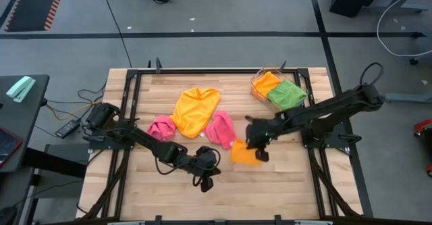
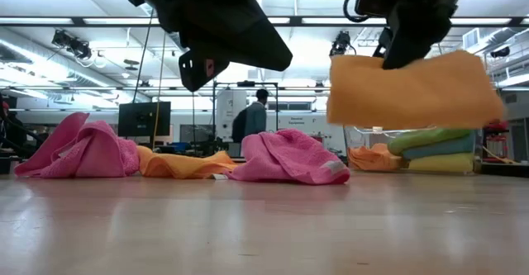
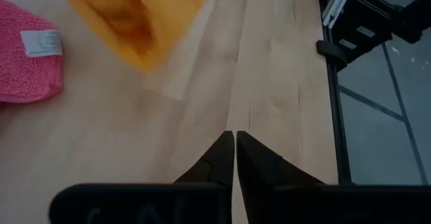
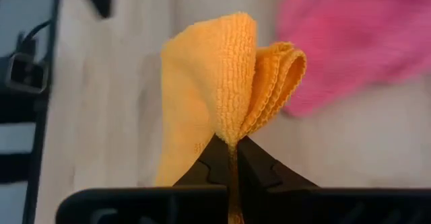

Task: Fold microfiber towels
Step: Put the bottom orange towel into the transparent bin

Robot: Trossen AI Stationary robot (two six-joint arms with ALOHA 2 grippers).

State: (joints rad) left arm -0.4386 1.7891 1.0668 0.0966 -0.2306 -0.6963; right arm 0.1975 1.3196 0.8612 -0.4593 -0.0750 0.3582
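Observation:
My right gripper (image 1: 258, 151) is shut on a folded orange towel (image 1: 244, 153) held above the table's middle; it also shows in the low view (image 2: 413, 89) and the right wrist view (image 4: 222, 89). My left gripper (image 1: 206, 182) is shut and empty over the near middle of the table (image 3: 234, 143). Two pink towels (image 1: 160, 128) (image 1: 221, 129) and a yellow-orange towel (image 1: 196, 110) lie bunched on the table. Folded orange and green towels (image 1: 278, 90) sit in a clear tray at the far right. My right gripper pinches the folded orange towel's upper edge (image 4: 232, 133) between its two fingertips, several layers together. The towel hangs below the fingers, lifted clear of the table (image 2: 413, 93).
The clear plastic tray (image 1: 260, 78) stands at the far right corner. A person (image 2: 254, 118) stands in the room beyond the table. Bare wood lies along the near side (image 1: 270, 191).

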